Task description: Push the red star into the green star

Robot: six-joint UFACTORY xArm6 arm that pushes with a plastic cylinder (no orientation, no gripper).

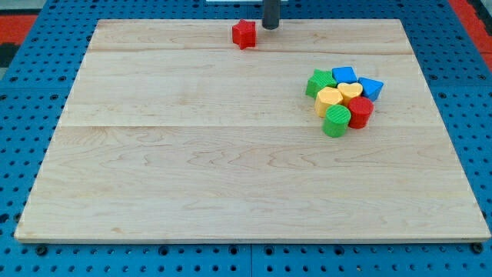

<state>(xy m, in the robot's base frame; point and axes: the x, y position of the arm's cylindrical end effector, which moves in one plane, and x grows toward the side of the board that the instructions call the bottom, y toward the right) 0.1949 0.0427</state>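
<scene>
The red star (pixel 244 34) lies near the board's top edge, a little left of centre. My tip (pixel 270 27) stands just to its right, close to it but apart. The green star (pixel 320 82) lies at the right of the board, at the upper left of a tight cluster of blocks, well below and right of the red star.
The cluster also holds a blue block (pixel 344 75), a blue block (pixel 370 88), a yellow hexagon (pixel 328 99), a yellow heart (pixel 350 91), a green cylinder (pixel 336 121) and a red cylinder (pixel 360 112). The wooden board (pixel 192 185) lies on a blue pegboard.
</scene>
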